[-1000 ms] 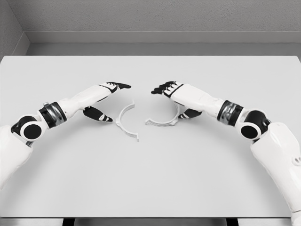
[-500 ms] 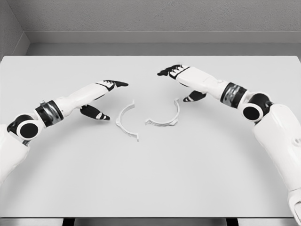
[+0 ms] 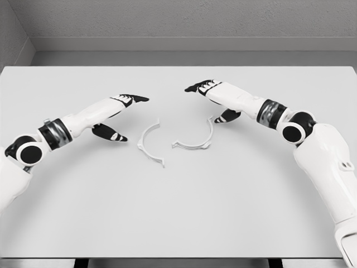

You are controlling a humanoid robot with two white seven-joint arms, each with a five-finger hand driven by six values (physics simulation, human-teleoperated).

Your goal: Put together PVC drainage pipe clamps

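- Two white clamp halves are seen lying on the desk (image 3: 178, 212) near its centre: the left clamp half (image 3: 149, 144) and, at its 3 o'clock, the right clamp half (image 3: 196, 139), slightly apart.
- The left hand (image 3: 118, 114) is held at 9 o'clock of them, fingers spread, nothing grasped.
- The right hand (image 3: 215, 97) is held at 1 o'clock, fingers spread, empty; its thumb tip partly hides the right half's upper end.

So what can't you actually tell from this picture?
- Head view: whether the right hand touches the right clamp half; its thumb overlaps the tip.
- Clips or screw holes on the left clamp half: too small.
- Both upper arms: cut off by the picture edges.
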